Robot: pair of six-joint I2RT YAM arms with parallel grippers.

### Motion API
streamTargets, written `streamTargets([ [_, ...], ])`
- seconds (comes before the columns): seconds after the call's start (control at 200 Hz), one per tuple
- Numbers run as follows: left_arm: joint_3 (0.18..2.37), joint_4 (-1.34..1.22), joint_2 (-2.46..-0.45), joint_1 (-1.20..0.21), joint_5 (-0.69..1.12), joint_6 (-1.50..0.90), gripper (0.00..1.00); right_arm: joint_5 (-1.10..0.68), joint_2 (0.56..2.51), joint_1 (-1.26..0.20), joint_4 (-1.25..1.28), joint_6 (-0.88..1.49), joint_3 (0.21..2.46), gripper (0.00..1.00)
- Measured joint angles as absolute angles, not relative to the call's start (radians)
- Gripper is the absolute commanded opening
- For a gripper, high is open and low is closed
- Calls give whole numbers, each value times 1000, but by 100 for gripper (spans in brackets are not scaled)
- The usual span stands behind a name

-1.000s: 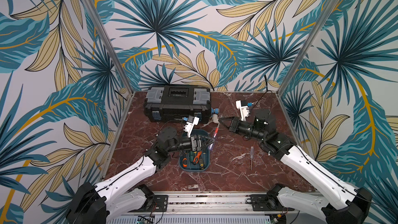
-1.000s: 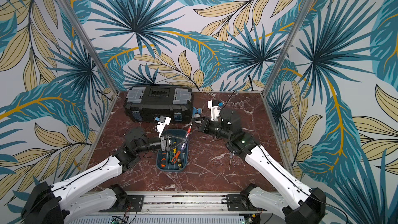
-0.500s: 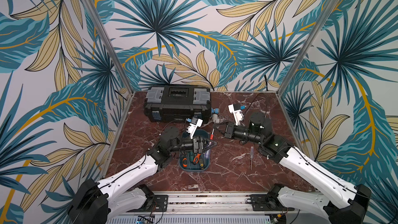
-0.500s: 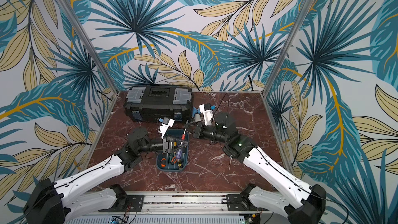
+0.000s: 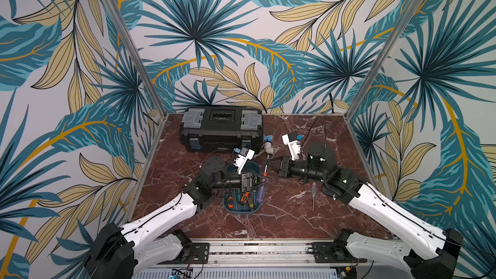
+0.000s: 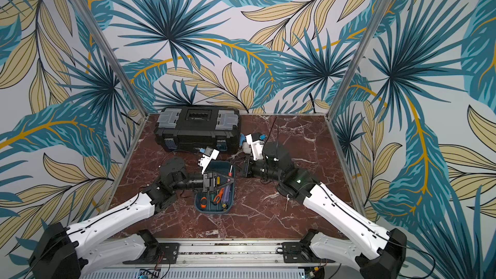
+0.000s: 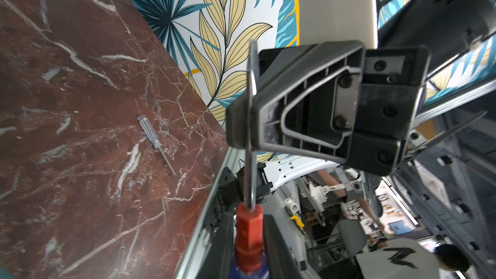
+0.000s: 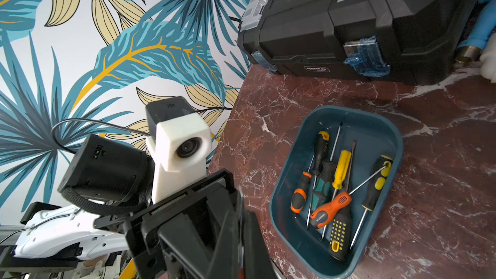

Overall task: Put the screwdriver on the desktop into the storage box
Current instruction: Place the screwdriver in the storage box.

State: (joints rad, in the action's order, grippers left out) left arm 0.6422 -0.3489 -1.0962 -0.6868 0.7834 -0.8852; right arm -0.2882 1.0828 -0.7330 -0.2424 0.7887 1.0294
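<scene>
**Handover above the storage box, and both arms are on one screwdriver!**

In both top views we see the screwdriver point(image 5: 264, 173) hanging over the right side of the storage box point(image 5: 228, 210), long axis running far to near, bluish handle toward the near edge. The right gripper point(image 5: 269, 160) pinches the shaft at the far end, and the left gripper point(image 5: 263, 181) comes in from the side at the red collar. From the left wrist, the left fingers point(image 7: 279, 250) hug that red collar and look clenched, while the right fingers clamp the bare shaft. From the right wrist, the fingers are pressed tight and the box holds several screwdrivers. We'd say the right must let go next. A clear-handled screwdriver point(image 5: 313, 191) lies on the table point(image 5: 268, 224), nearer the right arm.
</scene>
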Motion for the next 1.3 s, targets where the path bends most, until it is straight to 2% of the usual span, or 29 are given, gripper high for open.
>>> streamTargets([
  [0.065,643,-348,-1099,-687,783,-884,0,-284,1083,-734,-244,789,1029,0],
  [0.16,652,-319,-1100,-688,764,-875,0,-264,1083,-738,-260,788,1034,37],
  [0.19,656,-304,-1100,-689,748,-872,0,-247,1081,-742,-272,783,1039,45],
  [0.245,659,-276,-1100,-687,700,-871,0,-208,1074,-756,-297,768,1045,55],
  [0.321,659,-229,-1097,-682,626,-883,0,-142,1060,-791,-336,739,1050,60],
  [0.521,657,-187,-1024,-649,443,-964,0,-22,1045,-943,-373,703,1028,61],
  [0.701,657,-175,-984,-640,370,-997,0,31,1097,-1060,-369,678,1016,59],
  [1.032,657,-128,-971,-640,342,-1018,0,100,1216,-1081,-350,672,1041,54],
  [1.127,657,-124,-959,-640,340,-1019,0,106,1247,-1081,-339,669,1060,49],
  [1.297,657,-107,-948,-640,340,-1018,0,112,1268,-1081,-327,667,1066,27],
])
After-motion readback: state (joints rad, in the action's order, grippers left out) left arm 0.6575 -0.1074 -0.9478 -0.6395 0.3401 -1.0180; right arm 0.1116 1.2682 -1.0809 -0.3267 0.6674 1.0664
